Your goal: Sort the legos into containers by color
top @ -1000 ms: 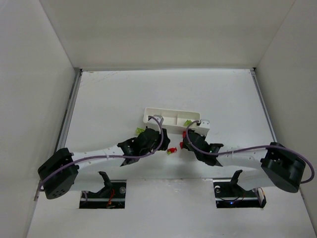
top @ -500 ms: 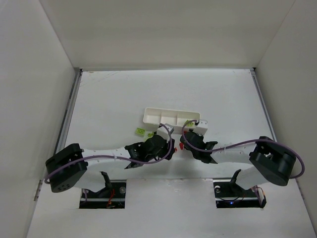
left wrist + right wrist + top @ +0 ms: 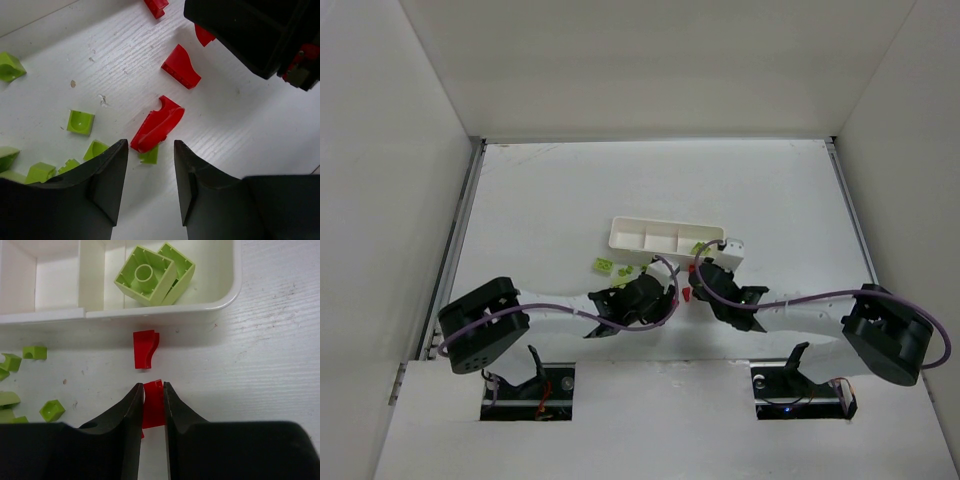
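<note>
White tabletop (image 3: pixel 540 200) carried a long, shallow white tray (image 3: pixel 616 232) with three compartments, lying just beyond the two grippers. The left gripper (image 3: pixel 150 152) hung low over the table, its jaws parted and holding nothing. A curved red piece (image 3: pixel 157 125) lay on the table just ahead of the gap, touching neither finger, and a green scrap (image 3: pixel 149 156) lay between them. The right gripper (image 3: pixel 151 390) sat near the tray's right end, its jaws drawn in tight on a red brick (image 3: pixel 152 410). Two lime-green bricks (image 3: pixel 150 275) leaned together inside the tray's right-end compartment. Another red piece (image 3: pixel 145 348) lay on the table just outside that compartment's near wall. Small loose green bricks (image 3: pixel 80 122) were scattered in front of the left part of the tray.
</note>
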Action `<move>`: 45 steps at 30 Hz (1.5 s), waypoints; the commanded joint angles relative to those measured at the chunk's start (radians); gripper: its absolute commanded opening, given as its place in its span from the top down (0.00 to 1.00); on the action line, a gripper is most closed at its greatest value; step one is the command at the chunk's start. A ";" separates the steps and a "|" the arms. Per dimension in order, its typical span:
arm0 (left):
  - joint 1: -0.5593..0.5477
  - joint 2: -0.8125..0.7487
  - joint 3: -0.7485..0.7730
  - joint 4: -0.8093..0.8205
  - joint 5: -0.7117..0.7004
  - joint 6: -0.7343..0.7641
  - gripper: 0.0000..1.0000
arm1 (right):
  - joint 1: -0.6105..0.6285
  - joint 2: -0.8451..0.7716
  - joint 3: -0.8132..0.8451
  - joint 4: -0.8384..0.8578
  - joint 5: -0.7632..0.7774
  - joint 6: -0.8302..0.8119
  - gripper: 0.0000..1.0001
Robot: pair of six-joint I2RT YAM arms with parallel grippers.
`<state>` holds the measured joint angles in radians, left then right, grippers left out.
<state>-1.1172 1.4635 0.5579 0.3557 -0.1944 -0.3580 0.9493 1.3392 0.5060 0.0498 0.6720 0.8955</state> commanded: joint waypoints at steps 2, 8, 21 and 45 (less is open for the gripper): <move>0.007 0.027 0.050 0.092 0.000 0.033 0.67 | 0.015 -0.015 0.005 0.012 0.015 -0.017 0.79; 0.003 0.038 0.071 0.103 -0.010 0.047 0.84 | 0.026 -0.046 -0.012 0.009 0.027 -0.024 0.79; -0.014 0.020 0.057 0.132 -0.031 0.044 0.92 | 0.026 -0.150 -0.023 0.004 0.020 -0.079 0.79; -0.003 0.055 0.079 0.177 -0.043 0.125 0.91 | 0.004 -0.198 -0.024 0.007 0.008 -0.110 0.79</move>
<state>-1.1236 1.6047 0.6525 0.4904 -0.2214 -0.2371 0.9623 1.1580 0.4606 0.0383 0.6720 0.8085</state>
